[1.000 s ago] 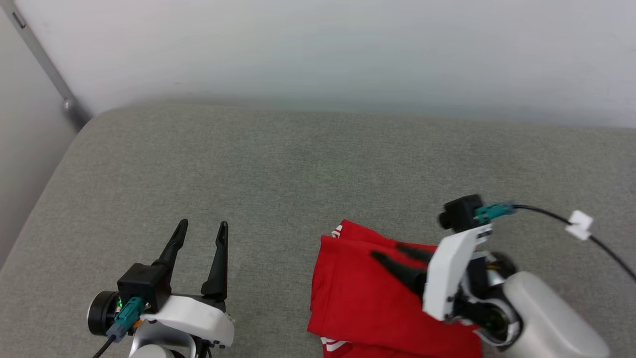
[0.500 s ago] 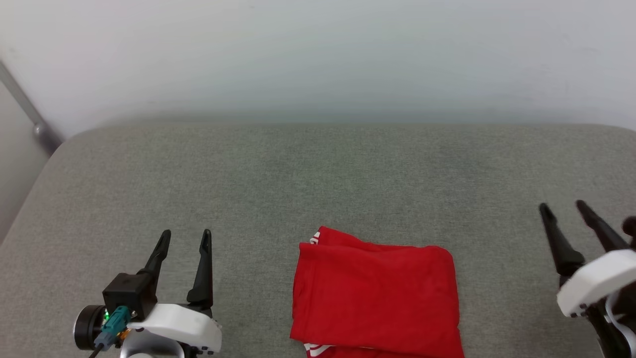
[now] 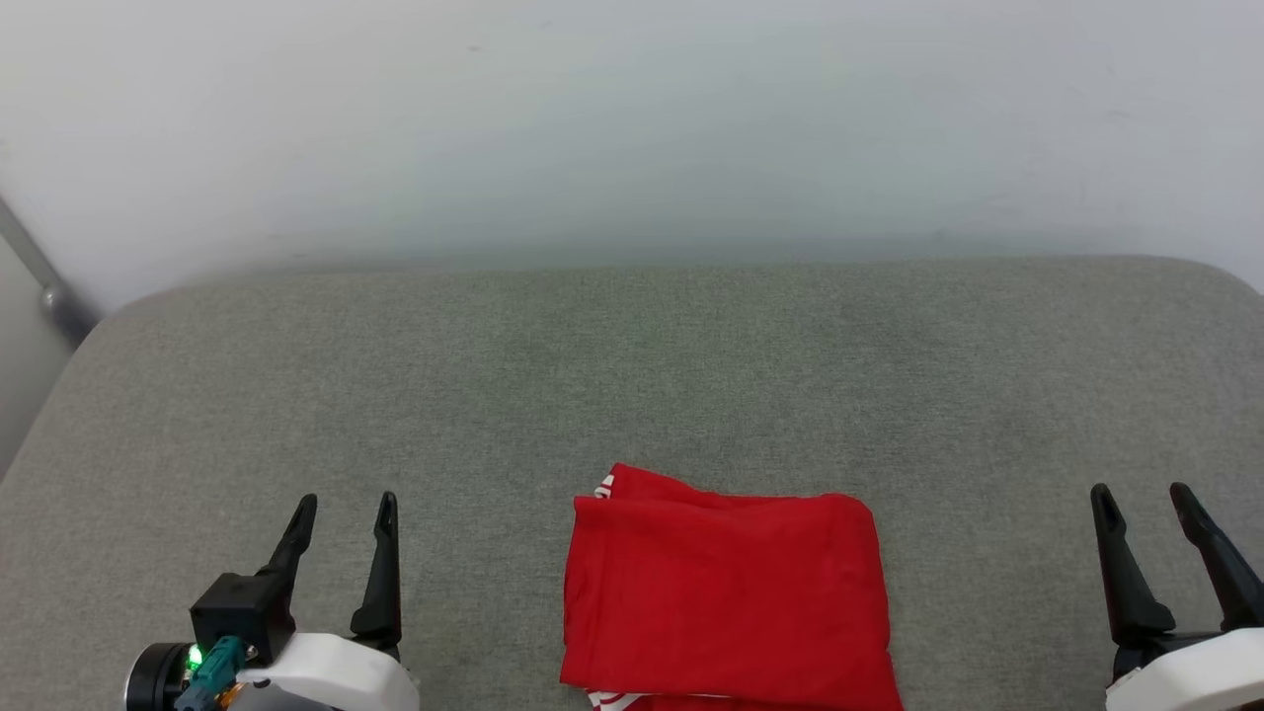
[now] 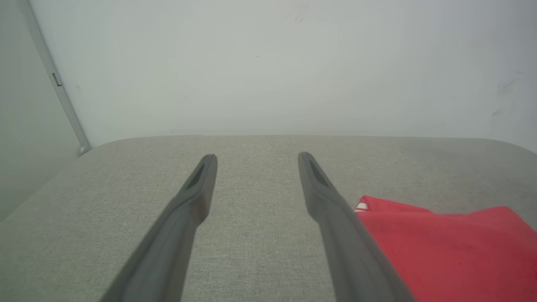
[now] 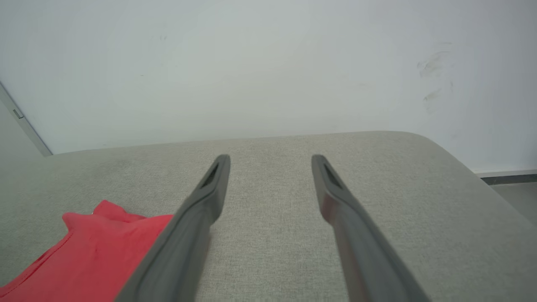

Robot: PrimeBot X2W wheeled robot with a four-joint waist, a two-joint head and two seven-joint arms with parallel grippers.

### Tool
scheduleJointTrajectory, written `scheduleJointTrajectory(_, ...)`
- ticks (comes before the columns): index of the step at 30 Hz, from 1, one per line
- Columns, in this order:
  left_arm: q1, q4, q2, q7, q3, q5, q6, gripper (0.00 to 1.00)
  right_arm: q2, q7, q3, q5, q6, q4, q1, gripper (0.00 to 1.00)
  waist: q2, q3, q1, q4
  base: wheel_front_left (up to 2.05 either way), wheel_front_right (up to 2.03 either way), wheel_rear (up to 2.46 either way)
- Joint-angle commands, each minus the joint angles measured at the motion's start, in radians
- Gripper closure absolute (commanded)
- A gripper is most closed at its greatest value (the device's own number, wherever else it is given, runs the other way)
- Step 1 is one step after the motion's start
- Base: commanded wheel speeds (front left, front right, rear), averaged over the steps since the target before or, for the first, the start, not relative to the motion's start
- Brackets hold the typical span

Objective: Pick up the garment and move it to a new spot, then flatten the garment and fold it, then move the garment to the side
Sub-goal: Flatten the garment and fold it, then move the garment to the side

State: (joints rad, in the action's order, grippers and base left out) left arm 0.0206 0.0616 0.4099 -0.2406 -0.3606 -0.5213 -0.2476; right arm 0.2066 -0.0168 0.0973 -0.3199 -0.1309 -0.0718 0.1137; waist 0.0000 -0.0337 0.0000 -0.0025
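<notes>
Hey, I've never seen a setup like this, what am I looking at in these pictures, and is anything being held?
It is a two-armed robot. One picture comes from a camera on its head, looking down: its left hand sits lower left, its right hand lower right, each with two dark fingers. The other two come from wrist cameras, each looking along that hand's fingers. A folded red shirt lies on a grey padded surface between the hands. Both hands are open and hold nothing.

Right gripper (image 3: 1141,492) lifted off garment (image 3: 726,592), drawn back to lower right; head camera shifted.
</notes>
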Motion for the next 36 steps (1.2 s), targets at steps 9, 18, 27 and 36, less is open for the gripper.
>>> scheduleJointTrajectory(9,-0.021,0.012,0.004,-0.005,0.002,-0.008,-0.009,0.0,-0.016,0.034,-0.006,0.032,0.0,-0.053,0.004,0.0,0.0,0.003,0.0,-0.01,0.0,0.0,0.0)
scheduleJointTrajectory(18,-0.016,0.016,-0.006,-0.009,0.006,-0.017,-0.013,0.0,-0.007,0.096,0.058,-0.012,0.0,-0.06,-0.019,0.0,0.0,0.015,0.0,-0.001,0.0,0.0,0.0)
scheduleJointTrajectory(27,0.007,0.024,-0.033,-0.019,0.021,-0.019,0.0,0.0,0.083,0.442,0.343,-0.248,0.0,0.155,-0.046,0.0,0.0,0.031,0.0,0.064,0.0,0.0,0.0)
scheduleJointTrajectory(36,0.03,0.028,-0.075,-0.025,0.035,0.006,0.027,0.0,-0.051,0.901,0.456,-0.529,0.0,0.389,-0.132,0.0,0.0,0.06,0.0,0.14,0.0,0.0,0.0)
